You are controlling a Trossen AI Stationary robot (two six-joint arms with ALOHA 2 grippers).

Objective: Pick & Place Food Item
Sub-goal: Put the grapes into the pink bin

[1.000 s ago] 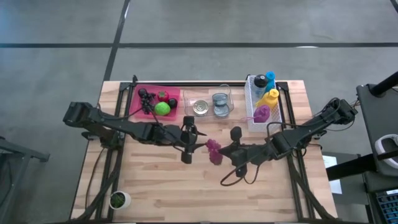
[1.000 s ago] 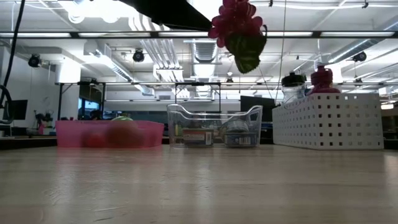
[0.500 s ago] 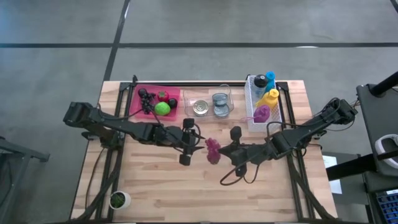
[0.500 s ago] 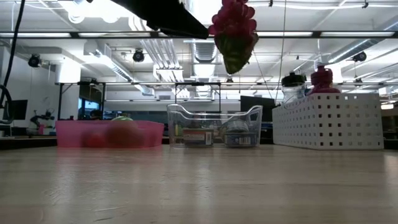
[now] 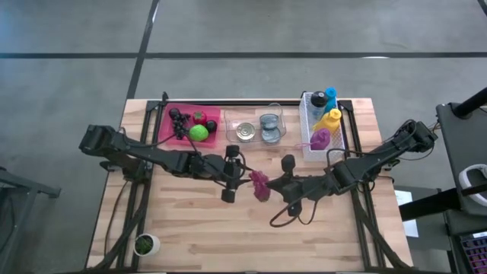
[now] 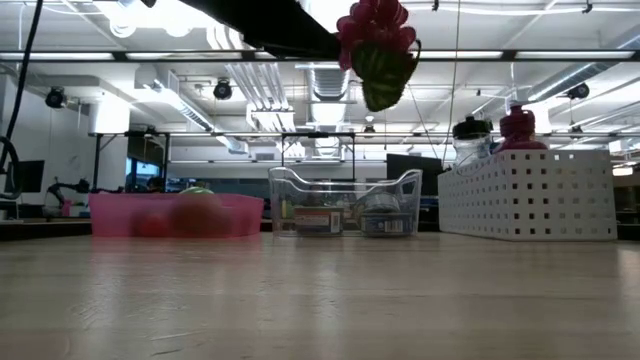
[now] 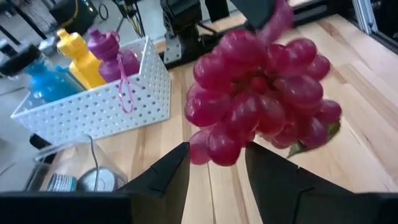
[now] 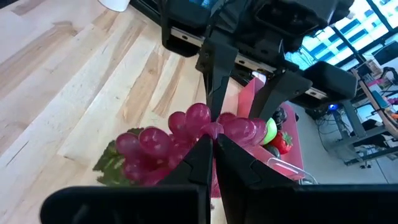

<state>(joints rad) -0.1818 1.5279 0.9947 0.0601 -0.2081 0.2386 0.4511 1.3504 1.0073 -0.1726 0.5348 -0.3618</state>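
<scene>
At the centre of the high view a bunch of red grapes point(image 5: 260, 183) hangs above the wooden table point(image 5: 198, 228), between the two arms. The right gripper point(image 8: 213, 144) has its two dark fingers pressed together on the stem at the top of the bunch, so the grapes dangle from it; in the low view the bunch, with a green leaf under it, sits near the top centre of the frame, clear of the tabletop. The left gripper point(image 7: 216, 163) faces the bunch from the other side with its fingers parted, one on each side of the lower grapes; whether they touch the fruit cannot be told. Along the upper edge of the table stand a pink tray point(image 5: 169, 116) with a green fruit and a strawberry, a clear bin point(image 5: 254, 125) with cans, and a white perforated basket point(image 5: 307, 144) holding coloured bottles.
</scene>
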